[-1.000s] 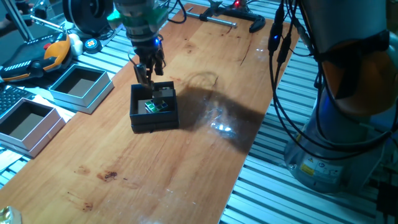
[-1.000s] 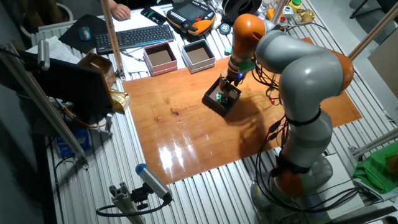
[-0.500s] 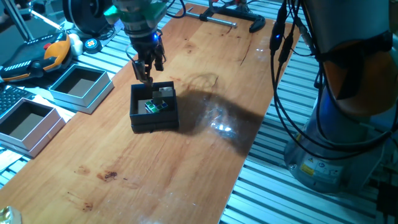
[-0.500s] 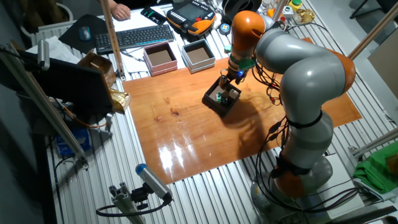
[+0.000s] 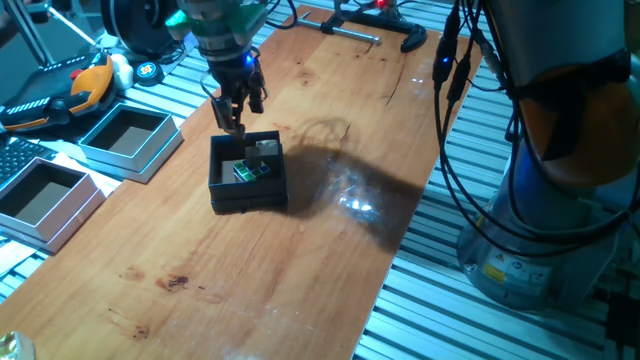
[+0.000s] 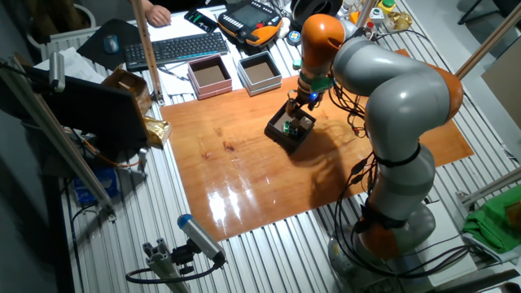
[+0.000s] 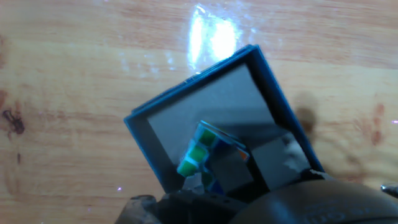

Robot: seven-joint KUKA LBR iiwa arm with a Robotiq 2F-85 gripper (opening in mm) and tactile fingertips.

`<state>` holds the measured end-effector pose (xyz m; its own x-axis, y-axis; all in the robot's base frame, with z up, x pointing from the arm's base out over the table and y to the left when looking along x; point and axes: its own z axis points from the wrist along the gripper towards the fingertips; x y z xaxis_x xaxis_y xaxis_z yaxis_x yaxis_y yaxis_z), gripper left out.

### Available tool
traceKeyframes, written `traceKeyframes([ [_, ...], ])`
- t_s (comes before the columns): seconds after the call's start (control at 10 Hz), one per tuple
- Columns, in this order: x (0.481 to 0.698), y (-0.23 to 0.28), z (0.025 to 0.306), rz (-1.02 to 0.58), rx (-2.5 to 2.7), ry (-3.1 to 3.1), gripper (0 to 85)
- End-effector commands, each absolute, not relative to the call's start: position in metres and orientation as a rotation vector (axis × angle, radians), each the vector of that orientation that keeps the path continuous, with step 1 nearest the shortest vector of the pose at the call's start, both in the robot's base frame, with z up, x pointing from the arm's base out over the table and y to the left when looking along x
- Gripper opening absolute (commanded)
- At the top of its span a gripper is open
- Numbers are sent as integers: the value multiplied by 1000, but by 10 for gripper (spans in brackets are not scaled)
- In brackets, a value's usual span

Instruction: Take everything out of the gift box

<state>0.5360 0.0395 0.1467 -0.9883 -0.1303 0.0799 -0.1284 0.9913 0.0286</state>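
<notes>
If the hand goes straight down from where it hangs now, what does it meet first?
Probably the small pale grey block lying in the small black gift box, beside the green-and-white puzzle cube. The hand hangs over the box's far edge, so depth is uncertain.

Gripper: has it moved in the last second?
Yes. The gripper has risen slightly, away from the gift box, which holds its place on the table.
</notes>
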Motion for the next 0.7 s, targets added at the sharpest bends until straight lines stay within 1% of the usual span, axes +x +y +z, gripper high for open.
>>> traceKeyframes([
  [0.0, 537, 41, 140, -36, 206, -3055, 793],
  [0.2, 540, 46, 119, -43, 206, -3084, 793],
  [0.3, 539, 48, 113, -49, 187, -3093, 790],
  [0.4, 538, 49, 110, -59, 183, -3092, 787],
  [0.6, 537, 50, 107, -69, 199, -3085, 753],
])
